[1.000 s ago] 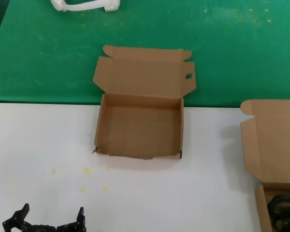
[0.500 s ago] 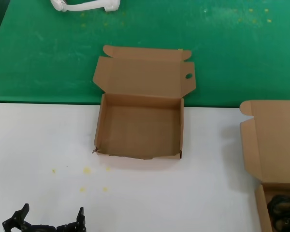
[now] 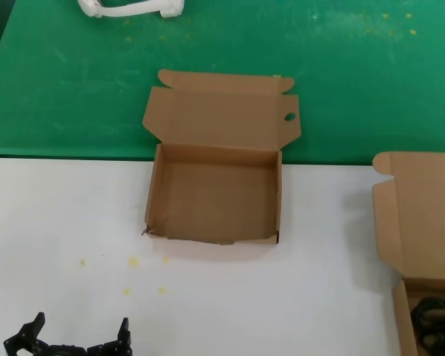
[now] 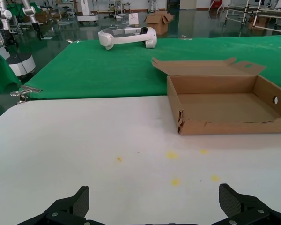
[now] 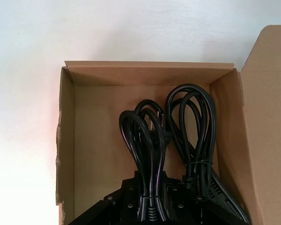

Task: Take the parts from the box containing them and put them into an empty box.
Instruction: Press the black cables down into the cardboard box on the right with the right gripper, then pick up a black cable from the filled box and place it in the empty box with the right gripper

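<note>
The empty box (image 3: 153, 189) stands open at the table's middle back, with a round hole (image 3: 289, 116) in its lid flap and a tear at its front left corner (image 3: 147, 231); it also shows in the left wrist view (image 4: 218, 125). The box containing the parts (image 3: 419, 215) is at the right edge, lid up, with black cable (image 3: 434, 320) inside. In the right wrist view, two cable bundles lie in this box (image 5: 65, 140). My right gripper (image 5: 154, 206) is shut on the nearer bundle (image 5: 140, 140); the other bundle (image 5: 196, 126) lies beside it. My left gripper (image 3: 74, 343) is open and empty at the front left.
A green mat (image 3: 356, 74) covers the table's back half, with a white headset-like device (image 3: 130, 7) on it. Small yellow spots (image 3: 133, 261) mark the white table top. A metal clamp (image 4: 23, 93) sits at the table's left edge.
The box with the cables has shifted slightly to the right in the head view. The left gripper and the empty box have not moved.
</note>
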